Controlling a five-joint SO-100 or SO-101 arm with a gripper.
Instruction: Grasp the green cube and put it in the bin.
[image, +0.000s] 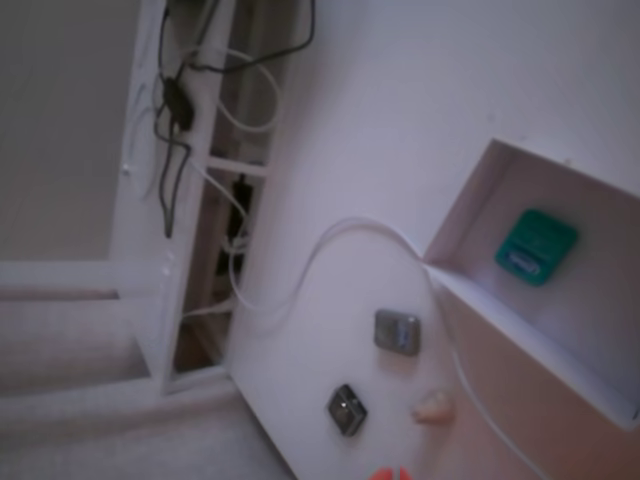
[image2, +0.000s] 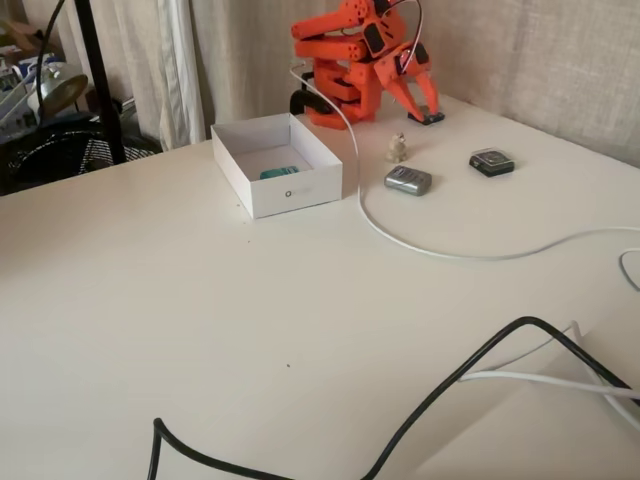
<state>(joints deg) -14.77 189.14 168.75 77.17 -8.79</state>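
Note:
The green cube (image: 536, 246) lies flat on the floor of the bin (image: 520, 345), clear of its walls. In the other fixed view the green cube (image2: 280, 172) shows as a teal patch inside the white bin (image2: 292, 190) at the table's back left. The orange arm (image2: 350, 55) is folded up behind the bin, and its gripper (image2: 415, 108) points down at the table to the right of the bin, holding nothing. The fingers are too small to tell their gap. An orange tip (image: 389, 474) peeks in at one view's bottom edge.
A grey square block (image2: 408, 180), a black square block (image2: 492, 161) and a small beige figure (image2: 398, 147) lie right of the bin. A white cable (image2: 400, 238) curves across the table. A black cable (image2: 470, 365) crosses the near edge.

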